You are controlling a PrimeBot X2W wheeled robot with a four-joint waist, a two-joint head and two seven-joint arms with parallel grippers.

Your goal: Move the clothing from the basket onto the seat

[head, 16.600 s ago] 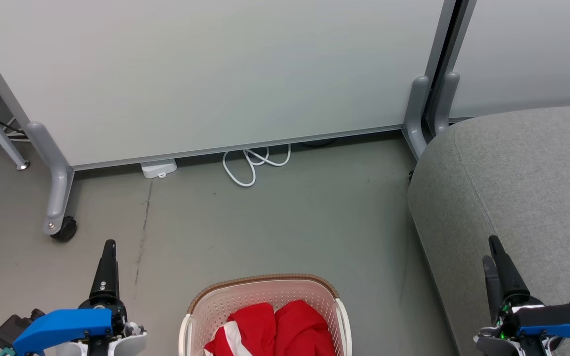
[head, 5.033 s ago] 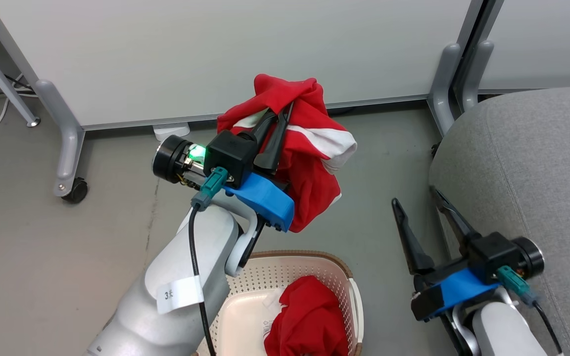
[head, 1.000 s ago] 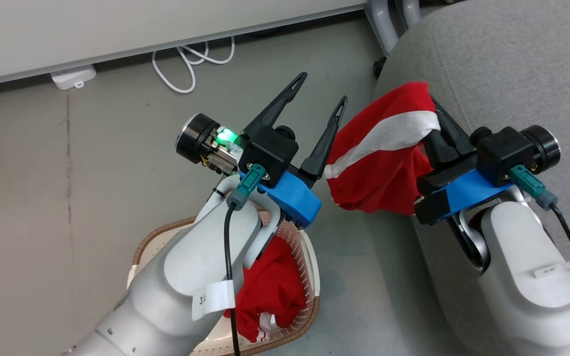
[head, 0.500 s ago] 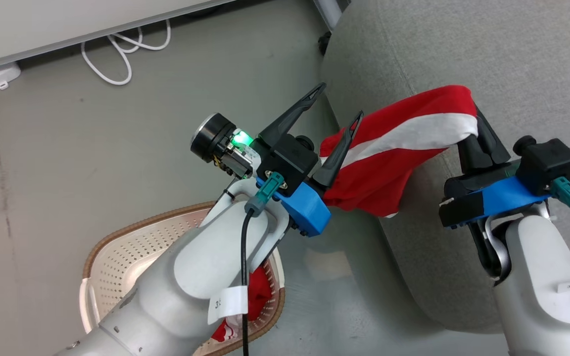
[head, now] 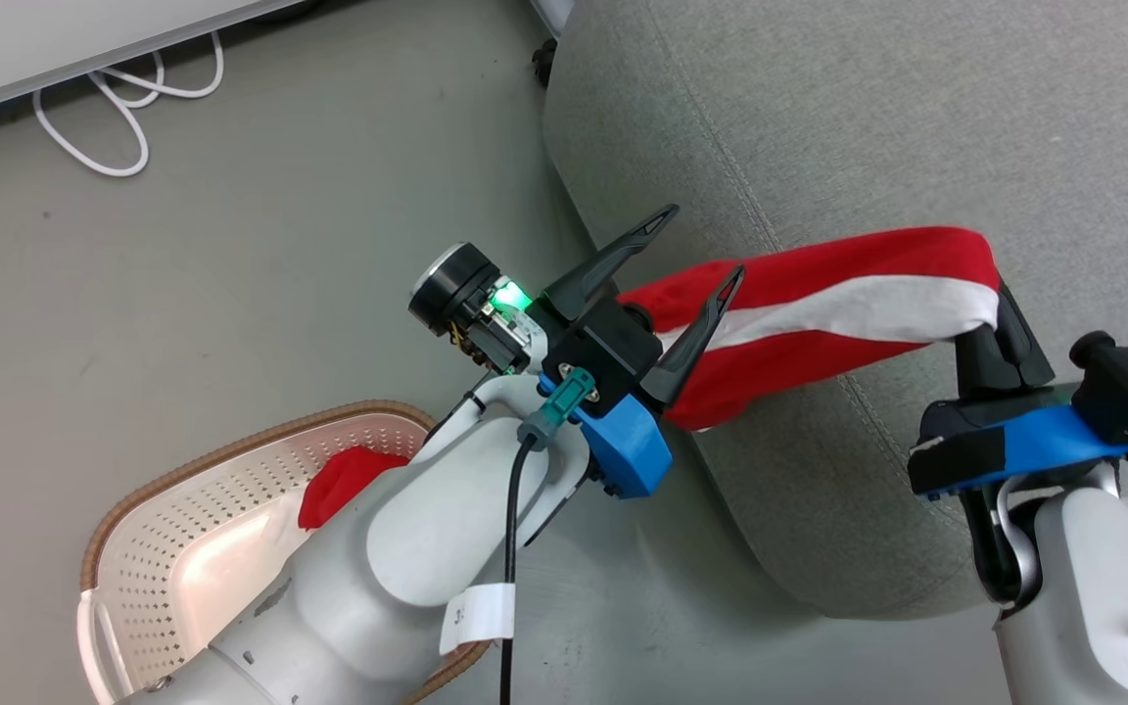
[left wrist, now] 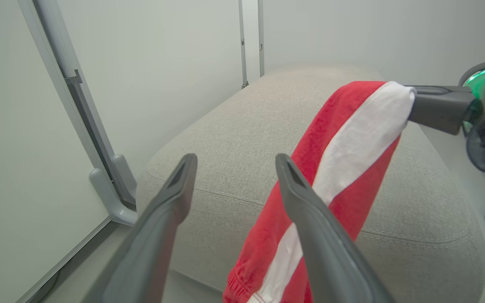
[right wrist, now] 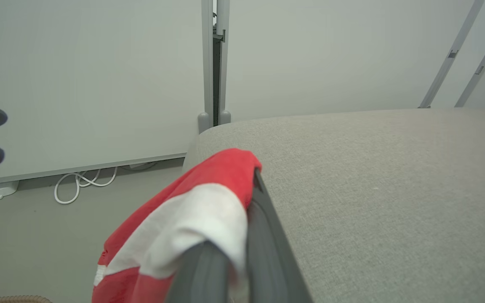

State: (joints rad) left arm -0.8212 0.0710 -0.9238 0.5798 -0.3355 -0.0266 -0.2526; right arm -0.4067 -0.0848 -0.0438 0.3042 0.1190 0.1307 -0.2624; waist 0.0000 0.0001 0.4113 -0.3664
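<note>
A grey floor (head: 231, 294) runs under white partition panels (left wrist: 150, 63), and a white cable (head: 84, 127) lies looped at their foot. Down and to the left of the left gripper (head: 706, 243), behind its pale forearm, stands the basket (head: 182, 470). A second garment (head: 344, 482) shows red inside it, mostly hidden by the arm.

The left gripper's two fingers are spread wide with nothing between them. One finger crosses in front of the striped garment (head: 819, 304) without pinching it.

That garment stretches from just right of the left gripper up to the right gripper (head: 1003, 318), which is clamped tight on its upper end. Its loose lower end hangs past the rounded edge of the seat (head: 819, 117). I cannot tell whether the cloth touches the upholstery.

Beyond and beneath the right gripper spreads the light grey seat, bare of clothing.

The task looks roughly a third done. One garment is out and over the seat but not yet laid down, and the other is untouched.
</note>
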